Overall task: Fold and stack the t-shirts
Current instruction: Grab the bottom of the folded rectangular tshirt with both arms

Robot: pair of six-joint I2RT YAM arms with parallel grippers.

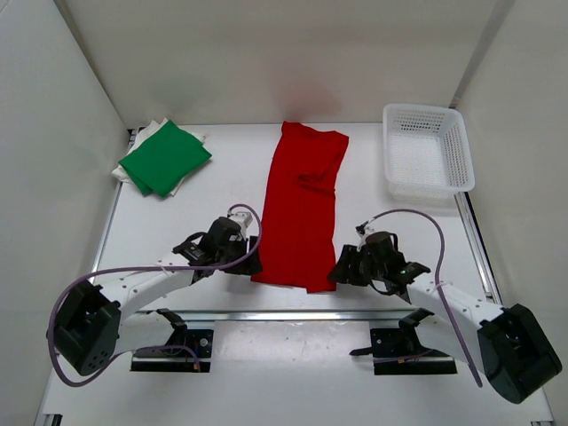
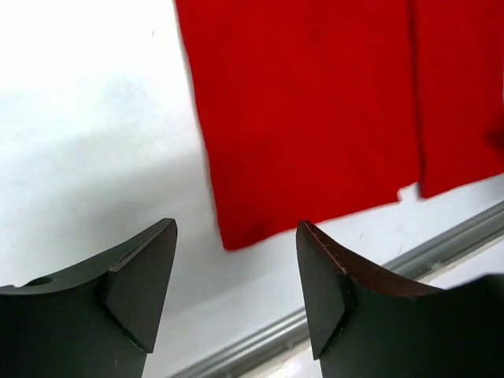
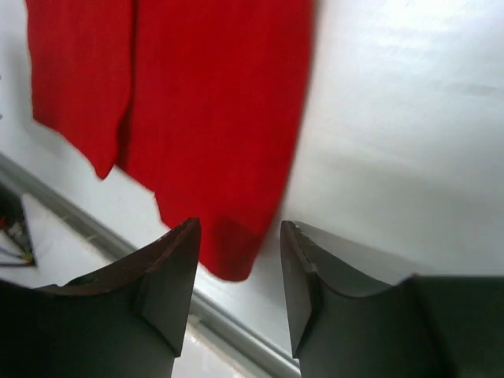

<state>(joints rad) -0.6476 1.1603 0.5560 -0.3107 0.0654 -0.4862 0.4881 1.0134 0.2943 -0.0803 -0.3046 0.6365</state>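
Left gripper (image 2: 236, 228): its 2 fingers stand wide apart with nothing between them, just short of the near left corner of the red t-shirt (image 1: 302, 209), which lies as 1 long narrow strip on the table (image 1: 177, 222). Right gripper (image 3: 240, 226): jaws parted more narrowly, also empty, facing the strip's near right corner. Well beyond the left gripper, the green t-shirt (image 1: 164, 158) lies folded on the white t-shirt (image 1: 122, 170); well beyond the right gripper stands a white basket (image 1: 417, 111).
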